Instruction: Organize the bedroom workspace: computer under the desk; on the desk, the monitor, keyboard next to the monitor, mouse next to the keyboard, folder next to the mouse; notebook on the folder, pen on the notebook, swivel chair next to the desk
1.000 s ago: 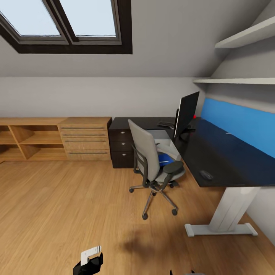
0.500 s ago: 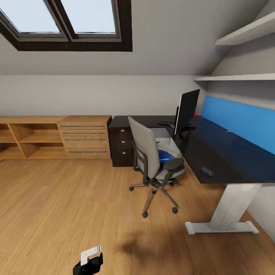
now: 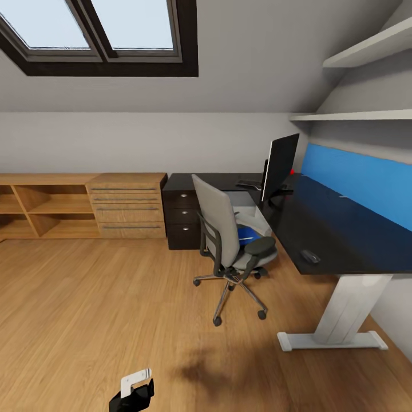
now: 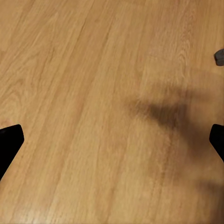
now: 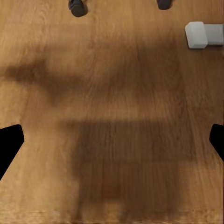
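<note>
Two claws, left claw (image 4: 112, 140) and right claw (image 5: 112, 140), hang spread and empty over the floor. Nothing has shifted lately; we have paused, the folder (image 3: 247, 233) on the chair (image 3: 229, 243) beside the surface (image 3: 337, 229).

The wood floor (image 3: 86, 309) is wide open from 9 to 12 o'clock. The swivel chair (image 3: 229, 240) blocks the table (image 3: 337, 229) at 1 o'clock.

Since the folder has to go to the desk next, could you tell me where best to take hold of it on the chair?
Probably by the folder's desk-facing edge, coming in from above the swivel chair's open front. It lies flat on the seat, with the backrest and near armrest blocking the robot's side.
</note>
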You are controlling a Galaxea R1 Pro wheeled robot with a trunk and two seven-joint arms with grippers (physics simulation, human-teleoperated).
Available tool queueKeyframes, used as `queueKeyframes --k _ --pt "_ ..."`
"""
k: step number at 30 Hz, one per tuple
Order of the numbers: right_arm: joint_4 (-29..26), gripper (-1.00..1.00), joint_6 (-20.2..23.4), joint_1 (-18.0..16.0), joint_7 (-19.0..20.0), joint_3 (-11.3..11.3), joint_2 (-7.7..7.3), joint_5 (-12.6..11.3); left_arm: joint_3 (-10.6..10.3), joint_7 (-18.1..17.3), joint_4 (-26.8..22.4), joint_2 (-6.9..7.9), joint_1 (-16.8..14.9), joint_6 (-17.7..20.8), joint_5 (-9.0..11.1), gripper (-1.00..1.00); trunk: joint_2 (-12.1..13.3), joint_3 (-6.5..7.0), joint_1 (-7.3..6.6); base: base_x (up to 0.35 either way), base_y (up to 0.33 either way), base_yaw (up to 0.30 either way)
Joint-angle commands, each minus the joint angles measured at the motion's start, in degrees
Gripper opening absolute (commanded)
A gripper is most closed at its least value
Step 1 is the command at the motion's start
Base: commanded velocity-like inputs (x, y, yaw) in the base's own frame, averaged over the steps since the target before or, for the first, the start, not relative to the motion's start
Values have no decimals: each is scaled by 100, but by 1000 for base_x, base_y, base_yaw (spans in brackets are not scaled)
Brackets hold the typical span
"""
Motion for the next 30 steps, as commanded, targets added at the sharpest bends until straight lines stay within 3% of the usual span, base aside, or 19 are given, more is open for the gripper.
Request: queueKeyframes --k 1,6,30 --pt "127 100 -11 -5 -47 6 -3 39 -26 30 2 2 -3 -23 43 100 -2 -5 -1 0 0 0" --pt "515 100 2 2 -53 -1 -17 34 -27 30 2 2 -3 -23 43 100 -2 -5 -1 0 0 0" --pt "569 100 -2 4 -64 5 -36 32 -27 39 11 -14 -3 -14 52 100 -965 -436 526 0 0 0"
